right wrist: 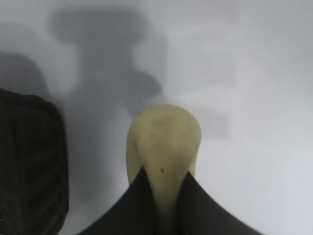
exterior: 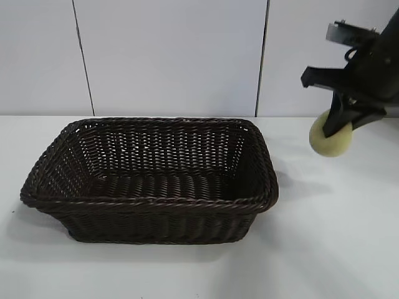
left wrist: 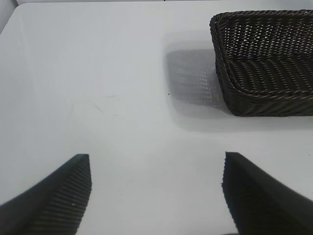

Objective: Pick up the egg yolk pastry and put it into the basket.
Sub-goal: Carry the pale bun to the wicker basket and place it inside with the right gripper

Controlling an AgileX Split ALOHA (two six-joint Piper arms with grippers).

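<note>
R fingers [exterior: 344, 124] pinch egg yolk pastry [exterior: 330, 138] edge-on, rounded end down, aloft.

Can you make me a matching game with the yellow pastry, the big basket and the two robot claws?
Things:
1. egg yolk pastry
2. basket
3. left gripper
4. right gripper

States:
A. open, holding nothing, above the table
B. empty, resting on the table
C. lifted in the air, right of the basket
D. shut on the pastry

Pairs: 1-C, 2-B, 3-A, 4-D

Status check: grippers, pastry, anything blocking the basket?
Right gripper shut on egg yolk pastry, held above the table, right of basket. Left gripper open, idle over bare table. Nothing blocking.
</note>
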